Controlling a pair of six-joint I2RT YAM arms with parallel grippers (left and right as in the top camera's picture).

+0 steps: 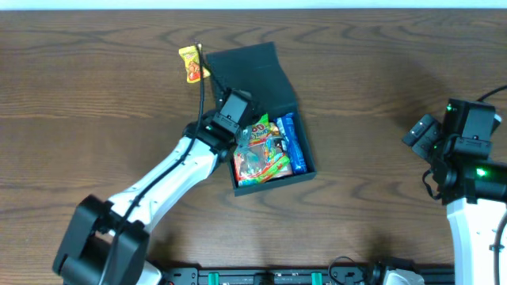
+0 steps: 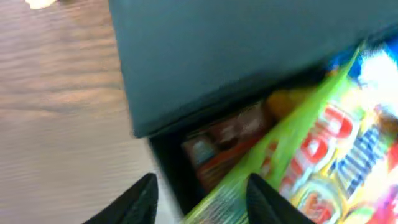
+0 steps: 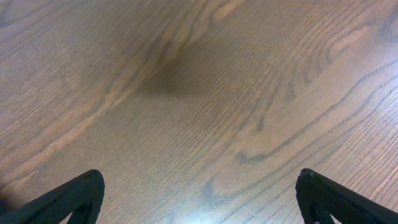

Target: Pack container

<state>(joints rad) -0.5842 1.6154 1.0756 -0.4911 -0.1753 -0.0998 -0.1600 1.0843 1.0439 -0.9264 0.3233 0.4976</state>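
The dark green container (image 1: 276,180) stands open at the table's middle, its flap lid (image 1: 257,73) folded back behind it. Inside lie a green printed snack bag (image 1: 266,148), a blue packet (image 1: 291,143) and a reddish pack (image 2: 214,148). My left gripper (image 1: 242,136) hangs over the container's left wall (image 2: 171,171), open, one finger outside the wall and the other over the green bag (image 2: 323,143). Nothing is pinched between its fingers (image 2: 144,198). My right gripper (image 1: 421,134) is far to the right, wide open (image 3: 199,178) above bare wood.
A yellow snack packet (image 1: 191,63) lies on the table just left of the lid's back corner. The wooden table (image 1: 95,119) stretches to both sides of the container.
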